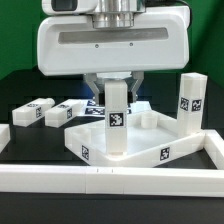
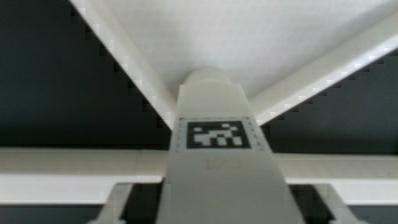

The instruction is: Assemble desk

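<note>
My gripper [image 1: 118, 88] is shut on a white leg [image 1: 117, 118] and holds it upright. The leg's lower end is at the near corner of the desk top [image 1: 158, 140], a white rimmed tray with tags on its side. In the wrist view the leg [image 2: 217, 140] runs from between my fingers [image 2: 135, 202] to the tray's corner rim [image 2: 199, 72]. A second leg [image 1: 190, 97] stands upright at the tray's far right. Two more legs [image 1: 35, 112] [image 1: 68, 110] lie on the table at the exterior view's left.
A long white border rail [image 1: 110, 180] runs along the front and up the right side. The marker board [image 1: 95, 103] lies flat behind the tray, partly hidden by my gripper. The table is black.
</note>
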`<move>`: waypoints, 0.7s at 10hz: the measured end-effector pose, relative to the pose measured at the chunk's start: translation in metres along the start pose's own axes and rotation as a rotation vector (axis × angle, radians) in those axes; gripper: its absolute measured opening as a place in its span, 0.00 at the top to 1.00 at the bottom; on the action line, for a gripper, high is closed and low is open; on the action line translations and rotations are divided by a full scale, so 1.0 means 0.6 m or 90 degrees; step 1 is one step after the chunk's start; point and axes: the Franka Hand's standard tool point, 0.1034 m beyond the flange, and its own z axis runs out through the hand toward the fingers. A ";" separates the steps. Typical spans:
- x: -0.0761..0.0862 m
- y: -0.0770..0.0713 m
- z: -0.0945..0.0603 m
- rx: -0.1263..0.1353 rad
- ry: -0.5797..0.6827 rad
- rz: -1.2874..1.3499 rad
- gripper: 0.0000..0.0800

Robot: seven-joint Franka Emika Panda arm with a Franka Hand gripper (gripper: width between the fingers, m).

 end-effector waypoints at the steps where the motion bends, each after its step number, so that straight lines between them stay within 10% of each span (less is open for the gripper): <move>1: 0.001 0.000 0.001 0.003 0.003 0.058 0.64; 7: 0.004 -0.006 0.003 0.032 0.007 0.502 0.64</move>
